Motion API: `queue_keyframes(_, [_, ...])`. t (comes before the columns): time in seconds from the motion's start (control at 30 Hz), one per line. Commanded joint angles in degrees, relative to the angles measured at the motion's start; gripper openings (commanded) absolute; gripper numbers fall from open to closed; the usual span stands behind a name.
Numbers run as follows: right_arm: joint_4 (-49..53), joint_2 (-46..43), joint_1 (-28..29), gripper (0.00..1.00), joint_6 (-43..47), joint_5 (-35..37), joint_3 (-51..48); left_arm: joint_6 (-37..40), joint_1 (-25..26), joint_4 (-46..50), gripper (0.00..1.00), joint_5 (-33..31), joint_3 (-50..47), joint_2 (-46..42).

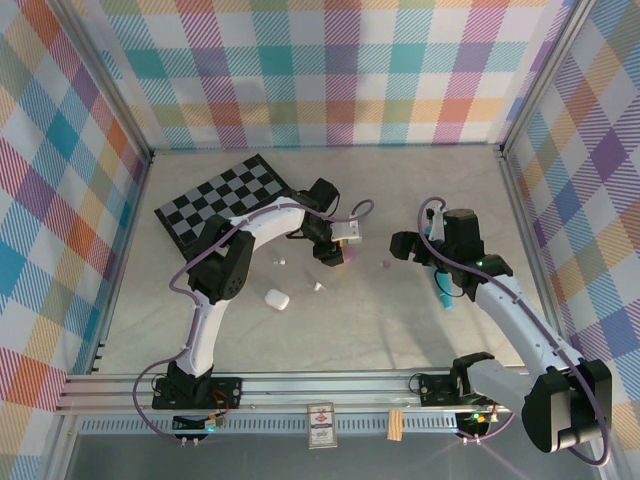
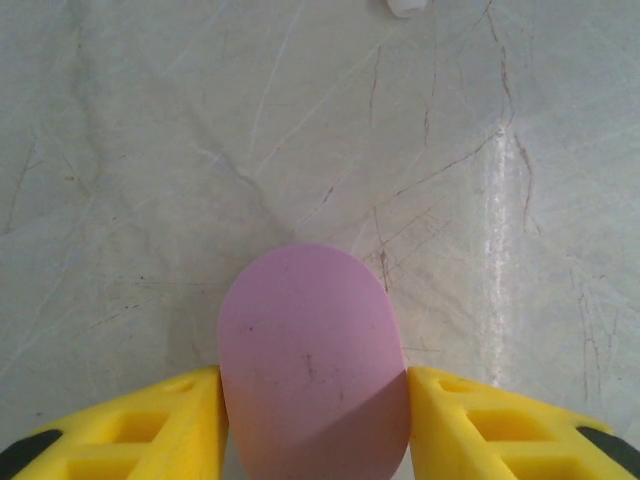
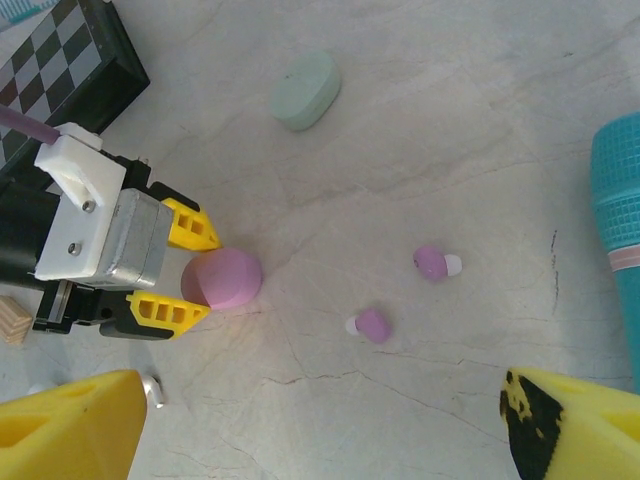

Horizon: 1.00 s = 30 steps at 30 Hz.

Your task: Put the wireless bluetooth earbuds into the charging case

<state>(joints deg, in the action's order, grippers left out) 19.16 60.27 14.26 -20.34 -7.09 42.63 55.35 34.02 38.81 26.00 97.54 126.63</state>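
Purple earbuds (image 3: pixel 437 263), pink case (image 2: pixel 312 360), checkered board (image 1: pixel 225 200)

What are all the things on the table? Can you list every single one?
chessboard: one, black and grey, far left
teal cylinder: one, teal, right side
purple case: one, pinkish purple, middle
mint case: one, pale green, near the chessboard
white case: one, white, left of middle
purple earbuds: two, purple with white tips, between purple case and teal cylinder
white earbuds: two, white, near the white case
left pincer: one, yellow fingers, closed on the purple case
right pincer: one, yellow fingers, open, facing the purple earbuds
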Motion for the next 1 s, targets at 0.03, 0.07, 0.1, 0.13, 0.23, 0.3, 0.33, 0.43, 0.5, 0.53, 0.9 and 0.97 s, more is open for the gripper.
queue_keyframes(0.03, [-0.01,0.08,-0.29,0.91,-1.33,-1.51,-0.81,-0.16,-0.27,-2.89,0.46,3.94,-3.16,-4.39])
queue_keyframes(0.07, [-0.02,0.11,-0.29,0.91,-1.5,-1.65,-0.87,-0.47,-0.27,-4.15,0.46,4.34,-4.24,-5.3])
queue_keyframes(0.1, [-0.09,0.2,-0.29,0.91,-1.75,-1.93,-0.82,-0.68,-0.29,-5.08,0.46,4.73,-5.28,-6.25])
queue_keyframes(0.13, [-0.09,0.23,-0.38,0.91,-1.93,-2.2,-0.85,-0.94,-0.27,-5.56,0.46,5.01,-5.91,-7.07])
queue_keyframes(0.23, [-0.63,-0.06,-0.51,0.91,-2.63,-3.05,-1.08,-1.13,-0.28,-6.31,0.45,5.22,-7.37,-8.98])
queue_keyframes(0.3, [-0.67,-0.24,-0.55,0.91,-2.9,-3.53,-1.2,-1.34,-0.36,-7.04,0.45,5.2,-8.59,-10.25])
queue_keyframes(0.33, [-0.7,-0.31,-0.64,0.91,-3.18,-3.79,-1.32,-1.46,-0.36,-7.58,0.45,5.28,-9.29,-10.89])
queue_keyframes(0.43, [-0.93,-0.42,-0.8,0.91,-4.03,-4.82,-1.51,-1.92,-0.36,-8.89,0.45,5.59,-10.78,-12.25])
queue_keyframes(0.5, [-0.96,-0.33,-0.86,0.91,-4.6,-5.46,-1.62,-2.06,-0.36,-8.63,0.45,5.53,-10.93,-12.26])
queue_keyframes(0.53, [-0.99,-0.24,-0.95,0.91,-4.9,-5.73,-1.78,-2.01,-0.27,-7.89,0.45,5.3,-10.67,-11.97])
queue_keyframes(0.9, [-1.01,1.32,-1.02,0.91,-5.36,-6.27,-2.05,-1.15,2.57,-5.32,0.45,-3.5,-12.32,-8.85])
queue_keyframes(0.97, [-1.24,1.68,-1.03,0.91,-5.33,-6.26,-2.2,-1.12,2.98,-5.36,0.46,-5.25,-12.49,-8.2])
